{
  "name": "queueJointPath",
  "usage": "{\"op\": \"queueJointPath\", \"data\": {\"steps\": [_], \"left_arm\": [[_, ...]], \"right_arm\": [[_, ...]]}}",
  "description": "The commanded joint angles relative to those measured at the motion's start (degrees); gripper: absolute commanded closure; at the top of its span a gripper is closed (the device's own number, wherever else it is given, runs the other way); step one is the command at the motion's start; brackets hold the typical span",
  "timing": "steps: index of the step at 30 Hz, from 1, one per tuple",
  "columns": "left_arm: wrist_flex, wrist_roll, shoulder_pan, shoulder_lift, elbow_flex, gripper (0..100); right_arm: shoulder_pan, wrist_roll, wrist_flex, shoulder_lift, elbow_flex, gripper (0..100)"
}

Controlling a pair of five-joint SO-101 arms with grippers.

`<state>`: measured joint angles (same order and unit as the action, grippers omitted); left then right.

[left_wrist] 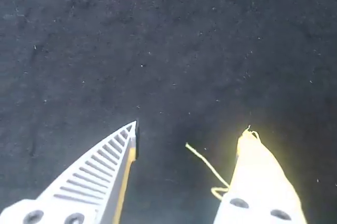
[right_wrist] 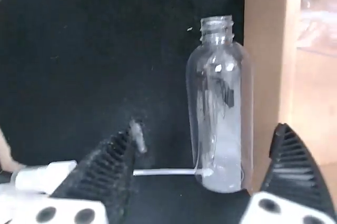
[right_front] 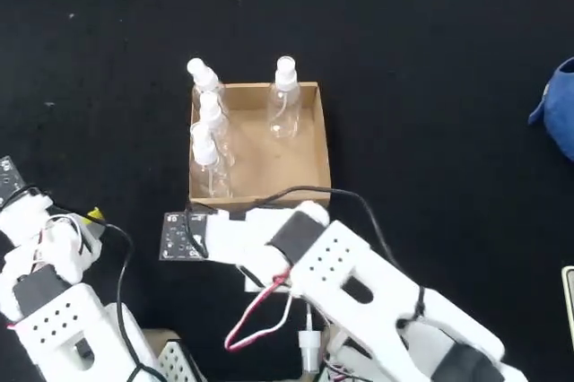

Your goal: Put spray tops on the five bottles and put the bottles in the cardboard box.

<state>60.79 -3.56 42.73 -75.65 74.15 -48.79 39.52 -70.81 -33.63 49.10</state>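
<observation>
A cardboard box point(right_front: 305, 162) sits mid-table and holds several clear bottles with white spray tops, such as one at the back right point(right_front: 284, 95) and one at the front left point(right_front: 206, 162). A topless clear bottle point(right_wrist: 217, 113) lies on its side against the box's outer wall point(right_wrist: 271, 77). My right gripper point(right_wrist: 208, 129) is open, and the bottle lies ahead in line with the gap, not gripped. A loose spray top point(right_wrist: 39, 175) lies beside it, its tube point(right_wrist: 168, 172) reaching to the bottle's base. My left gripper point(left_wrist: 189, 132) is open over bare black cloth.
The right arm point(right_front: 341, 274) covers the table just in front of the box. The left arm point(right_front: 49, 283) sits at the front left. A blue object point(right_front: 560, 117) lies at the right edge. Black cloth point(right_front: 430, 86) covers the table.
</observation>
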Motion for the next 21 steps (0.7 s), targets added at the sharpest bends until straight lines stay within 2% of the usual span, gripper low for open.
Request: {"op": "queueJointPath", "data": {"steps": [1, 11, 21], "left_arm": [[-1.1, 0.3, 1.5, -0.2, -2.9, 82], [-1.2, 0.3, 3.5, -0.2, -3.0, 82], [-1.0, 0.3, 4.1, -0.2, -3.3, 82]], "right_arm": [[-0.8, 0.3, 3.3, 2.4, -1.5, 65.6], [-2.5, -2.2, 2.2, 0.7, -1.6, 65.6], [-3.0, -4.3, 9.5, 7.6, -0.4, 68.0]]}}
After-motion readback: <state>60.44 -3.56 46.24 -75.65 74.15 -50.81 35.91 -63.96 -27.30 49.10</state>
